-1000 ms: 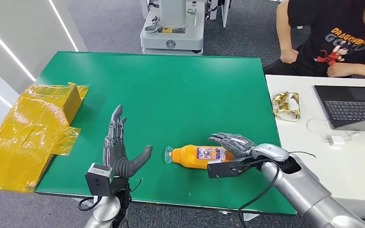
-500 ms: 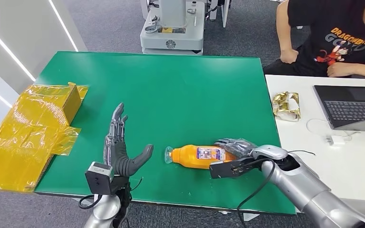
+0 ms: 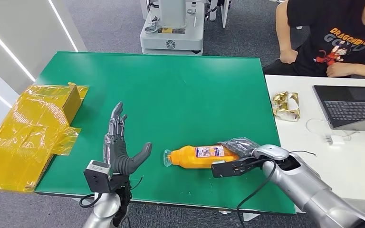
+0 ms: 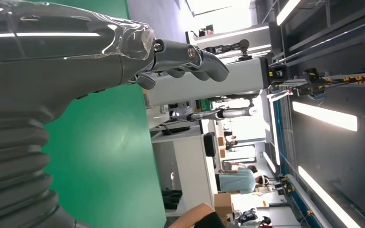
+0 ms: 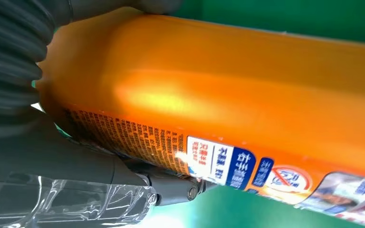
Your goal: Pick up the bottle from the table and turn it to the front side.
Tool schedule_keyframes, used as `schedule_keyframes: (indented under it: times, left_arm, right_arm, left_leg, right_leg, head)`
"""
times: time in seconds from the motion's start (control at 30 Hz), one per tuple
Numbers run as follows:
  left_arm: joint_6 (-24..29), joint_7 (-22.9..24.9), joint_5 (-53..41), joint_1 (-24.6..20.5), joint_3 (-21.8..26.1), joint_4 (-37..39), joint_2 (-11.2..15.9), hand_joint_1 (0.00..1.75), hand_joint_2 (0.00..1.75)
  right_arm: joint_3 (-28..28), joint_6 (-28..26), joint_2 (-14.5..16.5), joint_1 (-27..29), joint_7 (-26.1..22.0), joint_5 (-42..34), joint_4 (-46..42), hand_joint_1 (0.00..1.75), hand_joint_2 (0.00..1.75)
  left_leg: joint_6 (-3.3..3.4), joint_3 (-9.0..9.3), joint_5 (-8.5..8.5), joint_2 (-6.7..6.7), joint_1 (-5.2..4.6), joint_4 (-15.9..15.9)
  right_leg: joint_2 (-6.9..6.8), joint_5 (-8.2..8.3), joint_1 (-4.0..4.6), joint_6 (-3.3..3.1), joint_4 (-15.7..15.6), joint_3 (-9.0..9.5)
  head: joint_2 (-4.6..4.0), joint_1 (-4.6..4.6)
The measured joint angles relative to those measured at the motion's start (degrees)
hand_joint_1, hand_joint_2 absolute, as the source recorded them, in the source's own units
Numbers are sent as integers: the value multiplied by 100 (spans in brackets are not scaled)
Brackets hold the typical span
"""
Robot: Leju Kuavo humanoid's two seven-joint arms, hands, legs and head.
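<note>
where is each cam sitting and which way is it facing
Head view: high on the body, looking forward and down at the green table; both silver arms, open left hand, right hand on the lying orange plastic bottle.
Left wrist view: behind the left hand, looking across the table into the room.
Right wrist view: close on the bottle.
Shared: the bottle, in the head and right wrist views.

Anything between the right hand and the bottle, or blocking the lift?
Nothing visible. The right hand is wrapped around the base end of the orange bottle, which lies on its side on the green table. The left hand stands open, apart from the cap end, with bare table between them.
</note>
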Motion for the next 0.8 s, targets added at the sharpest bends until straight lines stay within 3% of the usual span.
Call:
schedule_keyframes:
  times: [0.23,0.53,0.8]
  left_arm:
    - [11,-12,5,-8,0,42,-58,0,175]
    - [27,-106,55,-118,-2,78,-142,0,175]
    - [160,-105,145,-274,-2,156,-176,0,175]
  right_arm:
    - [-419,-1815,288,646,175,506,-227,175,175]
    - [-1520,-3092,833,1442,217,1017,-1010,175,175]
    - [-2307,-4118,1203,1894,809,1475,-1436,175,175]
  left_leg:
    - [-1,-2,0,-1,1,-1]
    - [-1,-6,0,-5,2,-3]
    - [0,-7,0,-5,0,-1]
  right_leg:
    - [0,0,1,-1,3,-2]
    - [-4,-2,1,-1,2,-5]
    - [-5,-1,0,-1,2,-4]
  head:
    - [0,-1]
    - [0,0]
    - [0,1]
